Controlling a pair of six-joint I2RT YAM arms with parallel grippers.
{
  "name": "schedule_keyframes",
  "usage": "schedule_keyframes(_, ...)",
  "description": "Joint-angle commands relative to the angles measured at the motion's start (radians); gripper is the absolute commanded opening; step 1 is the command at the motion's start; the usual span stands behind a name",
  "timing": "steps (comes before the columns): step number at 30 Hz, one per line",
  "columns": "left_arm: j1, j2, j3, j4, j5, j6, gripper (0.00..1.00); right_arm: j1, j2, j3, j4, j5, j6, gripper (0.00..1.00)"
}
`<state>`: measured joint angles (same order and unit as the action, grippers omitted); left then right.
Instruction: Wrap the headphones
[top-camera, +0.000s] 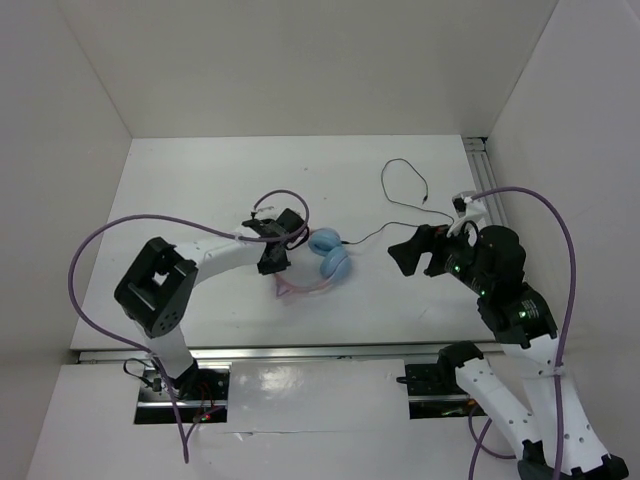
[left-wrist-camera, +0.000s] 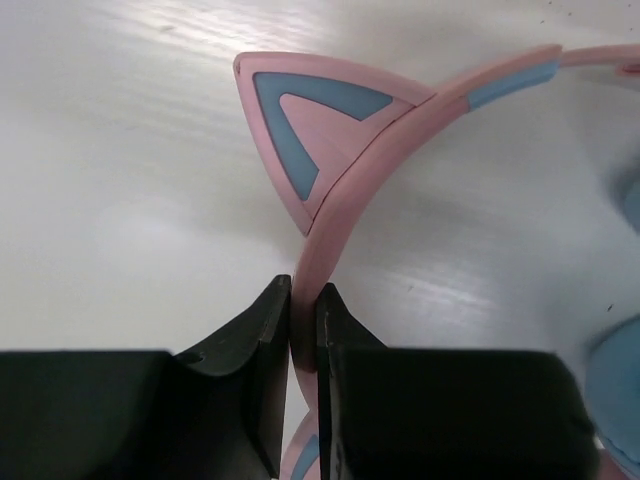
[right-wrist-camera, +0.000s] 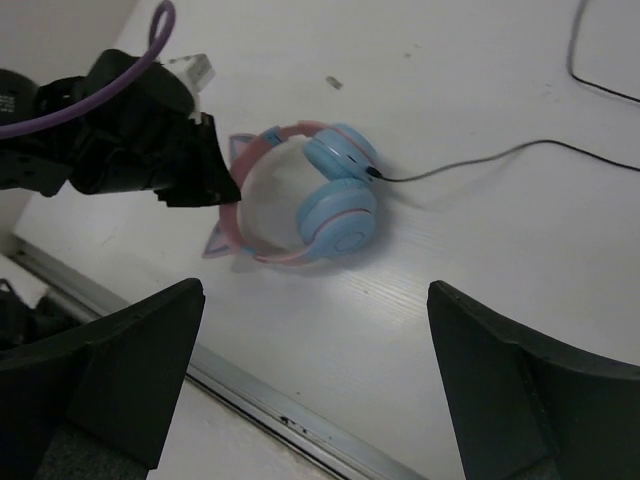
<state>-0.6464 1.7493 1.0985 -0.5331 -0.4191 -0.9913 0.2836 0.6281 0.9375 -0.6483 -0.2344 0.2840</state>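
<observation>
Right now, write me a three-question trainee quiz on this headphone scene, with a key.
1. True or false: the left claw is shut on the thin pink plastic cat-ear headband.
2. The right claw is: A) open, holding nothing; B) shut on that headband; C) shut, holding nothing.
3. Fill in: the thin black cord lies loose on the white table, not yet ____ around the headphones with round light-blue ear cups.
Key: 1 true; 2 A; 3 wrapped.
</observation>
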Motion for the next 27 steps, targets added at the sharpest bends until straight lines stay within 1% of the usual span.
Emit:
schedule_keyframes(1,-0.030,-0.131,0.099,-0.408,-0.222,-0.061,0.00,0.005,-0.080,-0.128,0.198,-0.201,0.073,1.00)
schedule_keyframes(2,-0.030,-0.199,0.124,-0.459,-0.242,-0.072,0.00,0.005,-0.100,-0.166,0.310,-0.241,0.113,1.00)
schedule_keyframes(3,-0.030,-0.233,0.176,-0.499,-0.260,-0.072,0.00,0.005,-0.119,-0.202,0.364,-0.294,0.133,1.00)
schedule_keyframes(4,-0.030,-0.264,0.204,-0.584,-0.309,-0.072,0.00,0.005,-0.148,-0.271,0.466,-0.312,0.156,1.00)
schedule_keyframes(5,-0.030,-0.290,0.236,-0.632,-0.338,-0.082,0.00,0.005,-0.159,-0.305,0.527,-0.322,0.212,1.00)
schedule_keyframes(6,-0.030,-0.338,0.300,-0.678,-0.393,-0.096,0.00,0.005,-0.177,-0.386,0.595,-0.350,0.243,1.00)
schedule_keyframes(7,-0.030,-0.355,0.334,-0.771,-0.417,-0.107,0.00,0.005,-0.177,-0.425,0.740,-0.350,0.276,1.00)
schedule_keyframes(8,-0.030,-0.372,0.368,-0.812,-0.438,-0.107,0.00,0.005,-0.189,-0.465,0.816,-0.350,0.329,1.00)
schedule_keyframes(9,-0.030,-0.384,0.426,-0.832,-0.457,-0.077,0.00,0.005,-0.189,-0.497,0.879,-0.350,0.339,1.00)
schedule_keyframes(11,-0.030,-0.434,0.463,-0.832,-0.457,0.017,0.00,0.005,-0.165,-0.529,0.971,-0.319,0.308,1.00)
schedule_keyframes(13,-0.021,-0.464,0.503,-0.832,-0.443,0.051,0.00,0.005,-0.127,-0.539,1.018,-0.310,0.270,1.00)
schedule_keyframes(14,-0.021,-0.487,0.503,-0.832,-0.443,0.063,0.00,0.005,-0.079,-0.539,1.089,-0.310,0.255,1.00)
schedule_keyframes(16,-0.012,-0.496,0.529,-0.832,-0.434,0.095,0.00,0.014,-0.010,-0.560,1.165,-0.353,0.204,1.00)
schedule_keyframes(17,-0.012,-0.508,0.529,-0.832,-0.422,0.105,0.00,0.014,0.014,-0.560,1.249,-0.379,0.186,1.00)
schedule_keyframes(19,-0.002,-0.522,0.538,-0.832,-0.409,0.123,0.00,0.044,0.076,-0.560,1.303,-0.398,0.144,1.00)
schedule_keyframes(20,-0.002,-0.534,0.538,-0.832,-0.391,0.123,0.00,0.058,0.149,-0.533,1.303,-0.398,0.124,1.00)
schedule_keyframes(21,-0.002,-0.550,0.538,-0.823,-0.380,0.141,0.00,0.099,0.192,-0.517,1.303,-0.398,0.074,1.00)
schedule_keyframes(22,-0.002,-0.550,0.538,-0.814,-0.371,0.151,0.00,0.124,0.234,-0.497,1.288,-0.364,0.045,1.00)
schedule_keyframes(23,-0.002,-0.563,0.538,-0.814,-0.362,0.151,0.00,0.150,0.321,-0.453,1.267,-0.347,0.012,1.00)
schedule_keyframes(24,-0.002,-0.563,0.538,-0.814,-0.362,0.160,0.00,0.176,0.365,-0.433,1.230,-0.330,-0.044,1.00)
schedule_keyframes(25,0.007,-0.574,0.547,-0.814,-0.362,0.160,0.00,0.219,0.407,-0.412,1.213,-0.301,-0.066,1.00)
schedule_keyframes(26,0.007,-0.574,0.564,-0.814,-0.353,0.160,0.00,0.235,0.486,-0.384,1.213,-0.290,-0.081,1.00)
schedule_keyframes(27,0.007,-0.585,0.564,-0.832,-0.340,0.151,0.00,0.245,0.522,-0.375,1.213,-0.277,-0.094,0.99)
